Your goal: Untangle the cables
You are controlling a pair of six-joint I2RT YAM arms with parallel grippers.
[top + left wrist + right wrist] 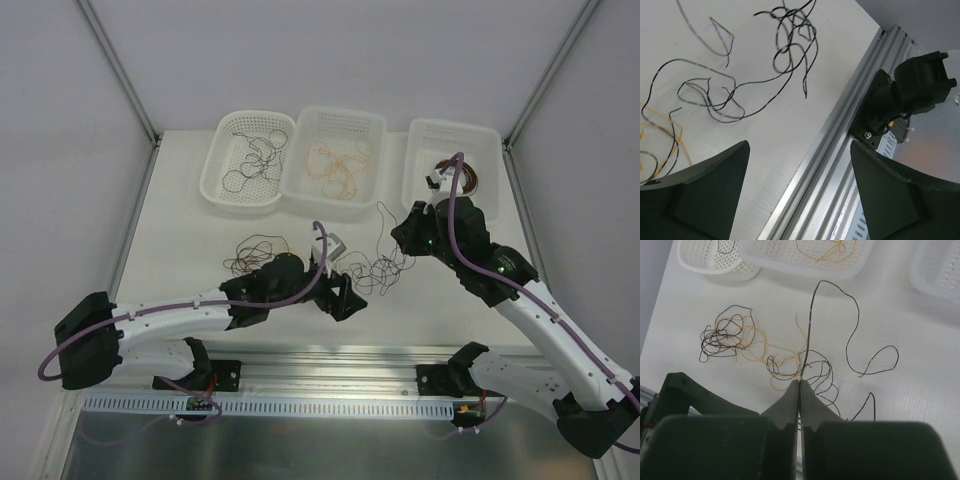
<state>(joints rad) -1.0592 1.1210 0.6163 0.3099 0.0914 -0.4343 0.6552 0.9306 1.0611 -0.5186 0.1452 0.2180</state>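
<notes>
Tangle of black and orange-yellow cables (372,270) is found on the table (200,230), between the two arms. One black strand (810,320) is pinched in the closed right gripper (800,386) and is seen running toward the baskets (330,205). Wide and empty, the left gripper (799,150) is held with the knot just ahead.

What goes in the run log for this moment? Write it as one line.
left pincer: open, empty | right pincer: shut on black cable | tangle: on table, not in baskets
</notes>
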